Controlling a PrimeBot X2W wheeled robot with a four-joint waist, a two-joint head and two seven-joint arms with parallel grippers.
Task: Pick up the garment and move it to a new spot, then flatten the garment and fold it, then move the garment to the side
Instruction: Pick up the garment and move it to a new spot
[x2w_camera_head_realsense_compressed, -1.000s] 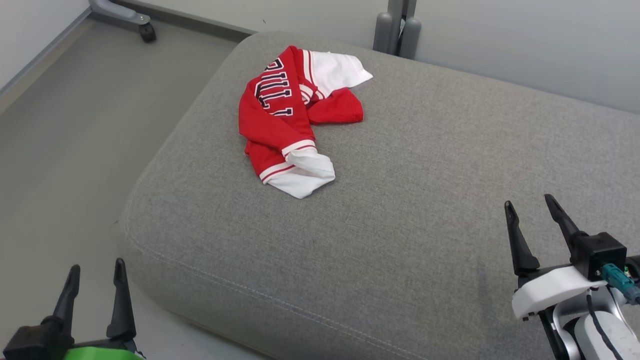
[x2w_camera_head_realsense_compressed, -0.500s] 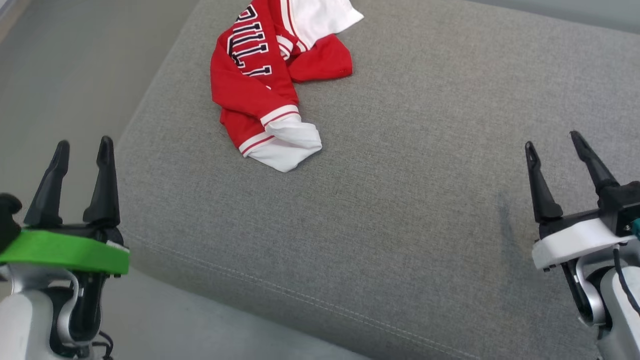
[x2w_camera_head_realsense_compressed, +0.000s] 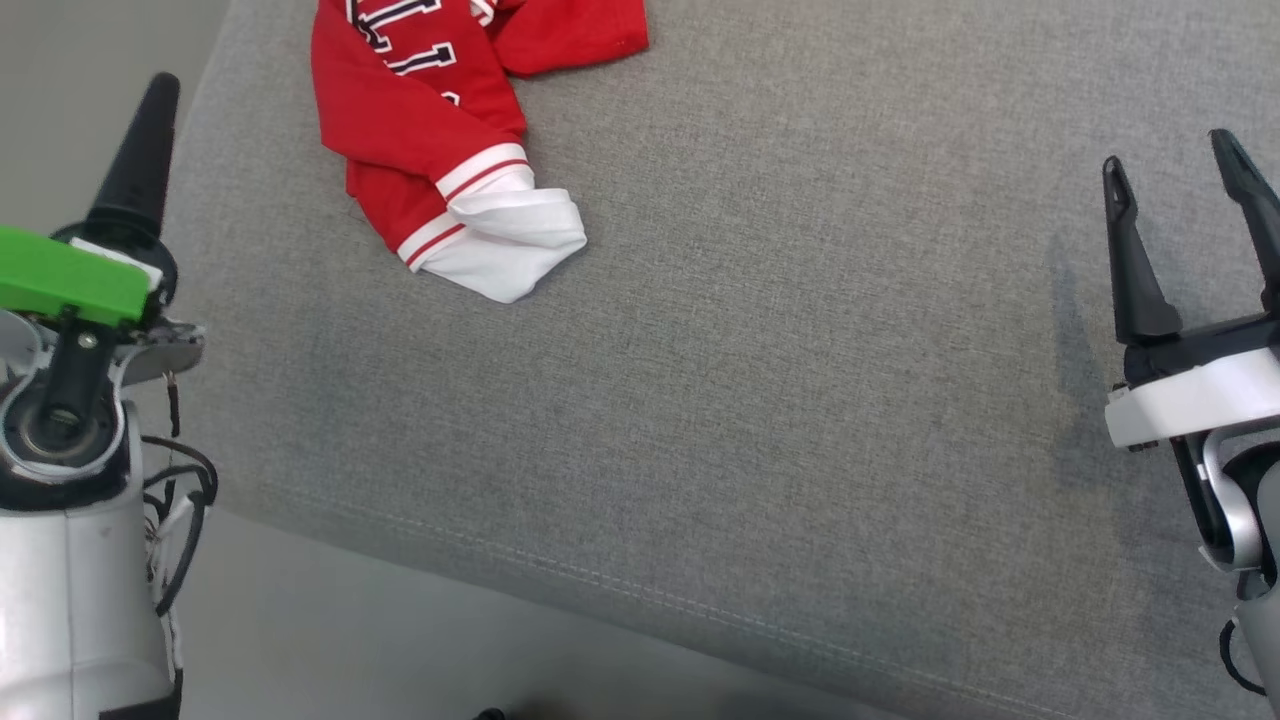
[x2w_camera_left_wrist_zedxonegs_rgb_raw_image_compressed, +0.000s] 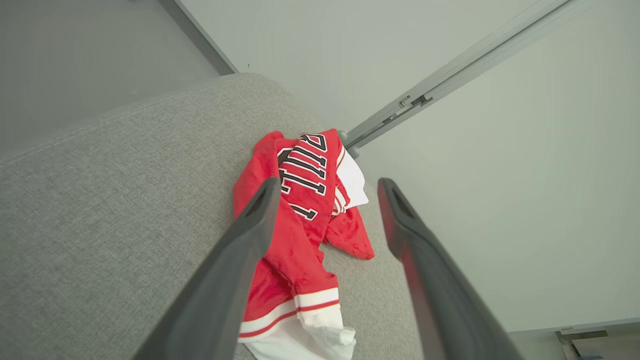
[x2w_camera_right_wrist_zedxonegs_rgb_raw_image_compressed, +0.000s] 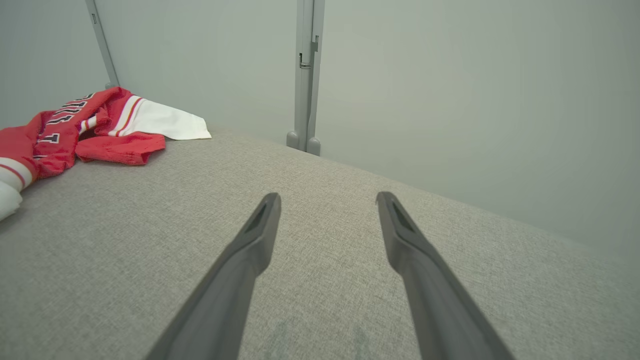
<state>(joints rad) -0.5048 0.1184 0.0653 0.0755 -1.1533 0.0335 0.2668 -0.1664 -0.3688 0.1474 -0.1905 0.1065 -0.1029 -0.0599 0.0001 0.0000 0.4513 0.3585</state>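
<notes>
The garment (x2w_camera_head_realsense_compressed: 420, 110) lies crumpled at the far left of a grey cushion (x2w_camera_head_realsense_compressed: 750, 350). It is bright red with dark block letters, a striped band and a white end (x2w_camera_head_realsense_compressed: 500, 235), and its far part is cut off by the top of the head view. My left gripper (x2w_camera_head_realsense_compressed: 160, 90) hovers at the cushion's left edge, turned edge-on, near the garment and apart from it. In the left wrist view the garment (x2w_camera_left_wrist_zedxonegs_rgb_raw_image_compressed: 300, 220) lies ahead between the open fingers of my left gripper (x2w_camera_left_wrist_zedxonegs_rgb_raw_image_compressed: 328, 182). My right gripper (x2w_camera_head_realsense_compressed: 1168, 150) stands open over bare cushion far to the right. The right wrist view has the garment (x2w_camera_right_wrist_zedxonegs_rgb_raw_image_compressed: 75, 130) at far left, well away from my right gripper (x2w_camera_right_wrist_zedxonegs_rgb_raw_image_compressed: 327, 196).
Grey floor (x2w_camera_head_realsense_compressed: 330, 620) runs along the cushion's near and left edges. A pale wall with a grey upright post (x2w_camera_right_wrist_zedxonegs_rgb_raw_image_compressed: 305, 75) stands right behind the cushion's far edge. Bare cushion stretches between the garment and my right gripper.
The head camera has tilted down, shifting the whole picture. My left arm has moved and rolled so its fingers show edge-on. The garment has not moved on the cushion.
</notes>
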